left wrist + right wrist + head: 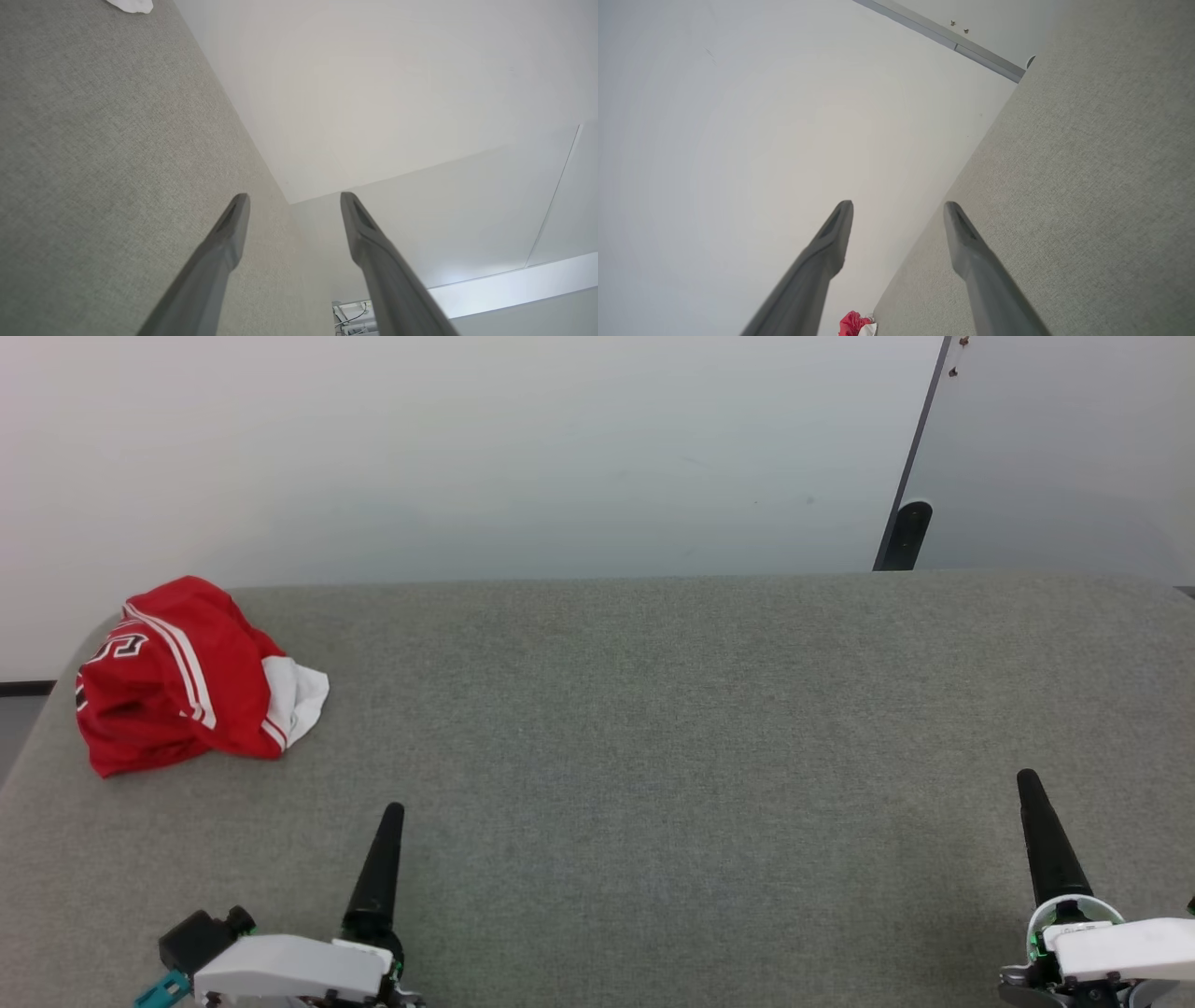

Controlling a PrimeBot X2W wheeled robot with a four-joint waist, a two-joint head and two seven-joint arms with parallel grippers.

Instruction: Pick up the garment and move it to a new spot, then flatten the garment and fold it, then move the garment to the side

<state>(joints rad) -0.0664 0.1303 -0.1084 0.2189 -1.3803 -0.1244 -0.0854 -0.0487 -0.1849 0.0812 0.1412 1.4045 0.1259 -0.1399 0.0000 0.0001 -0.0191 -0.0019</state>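
Observation:
The garment (182, 677), a red jersey with white sleeve and striped trim, lies crumpled in a heap at the far left of the grey fabric surface (653, 756). Its white corner (131, 4) peeks in at the top of the left wrist view, and a small red-and-white bit of the garment (855, 324) shows at the bottom of the right wrist view. My left gripper (392, 812) rests at the lower left, well short of the heap, open and empty (294, 198). My right gripper (1027, 779) sits at the lower right, far from the garment, open with nothing between its fingers (899, 207).
A pale wall rises behind the surface's far edge. A dark post (907, 534) and a slanted dark frame strip (920, 429) stand at the back right. The surface curves down at its left end near the garment.

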